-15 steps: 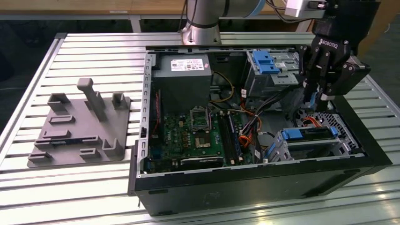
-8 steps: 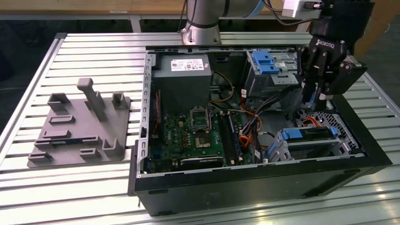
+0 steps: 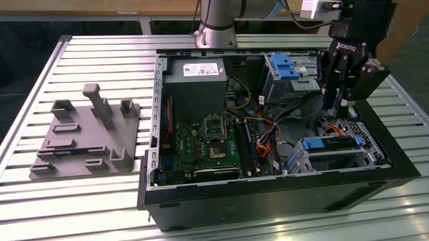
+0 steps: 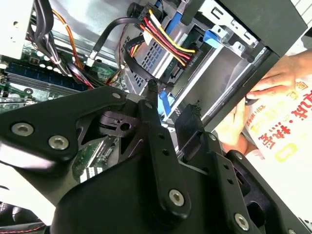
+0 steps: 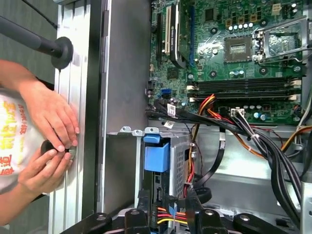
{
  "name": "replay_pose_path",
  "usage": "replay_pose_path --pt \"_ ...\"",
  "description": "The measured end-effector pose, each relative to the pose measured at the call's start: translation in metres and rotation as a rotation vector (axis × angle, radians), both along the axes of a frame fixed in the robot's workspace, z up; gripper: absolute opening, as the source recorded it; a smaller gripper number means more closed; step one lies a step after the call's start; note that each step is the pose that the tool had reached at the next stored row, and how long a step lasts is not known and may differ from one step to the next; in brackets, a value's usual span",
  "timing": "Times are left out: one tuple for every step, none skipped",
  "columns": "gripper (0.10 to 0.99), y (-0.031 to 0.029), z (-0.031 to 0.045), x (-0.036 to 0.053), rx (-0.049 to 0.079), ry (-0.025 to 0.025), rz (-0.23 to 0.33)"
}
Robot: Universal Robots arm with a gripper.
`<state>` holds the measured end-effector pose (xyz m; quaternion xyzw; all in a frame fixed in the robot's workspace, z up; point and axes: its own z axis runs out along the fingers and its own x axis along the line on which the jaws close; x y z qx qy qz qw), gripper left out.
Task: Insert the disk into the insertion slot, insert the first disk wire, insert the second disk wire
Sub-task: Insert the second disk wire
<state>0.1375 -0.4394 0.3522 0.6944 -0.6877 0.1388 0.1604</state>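
Sitting inside insertion slot (image 3: pixel 372 150), disk (image 3: pixel 333 144) shows silver-grey body with bright blue carrier band along upper edge. Slot is perforated metal cage in near corner of open computer case (image 3: pixel 268 193), toward the exterior view's right. Gripper (image 3: pixel 338 106) hangs just above, on far side of disk. Fingers (image 4: pixel 155 112) narrowly parted, nothing clamped between them. Red-yellow-black wire bundle (image 4: pixel 168 44) lies beyond tips. Case rests on slatted tabletop (image 3: pixel 87 201).

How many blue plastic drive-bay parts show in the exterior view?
2. A blue latch on the taller cage at the case's far side; the blue carrier around the disk in the insertion slot, toward the exterior view's right. Cables may hide others.
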Motion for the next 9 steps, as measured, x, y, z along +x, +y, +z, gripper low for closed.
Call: replay_pose_path --pt "0.424 0.0 -0.0008 0.0 -0.004 0.0 0.0" --pt "0.424 0.0 -0.0015 0.0 -0.006 0.0 0.0" --pt "0.424 0.0 -0.0023 0.0 -0.009 0.0 0.0" --pt "0.424 0.0 -0.003 0.0 -0.011 0.0 0.0" --pt "0.424 0.0 -0.0037 0.0 -0.013 0.0 0.0" --pt "0.424 0.0 -0.0042 0.0 -0.016 0.0 0.0" --pt "0.424 0.0 -0.0045 0.0001 -0.017 0.0 0.0" --pt "0.424 0.0 -0.0048 0.0001 -0.019 0.0 0.0" --pt "0.424 0.0 -0.0051 0.0002 -0.02 0.0 0.0"
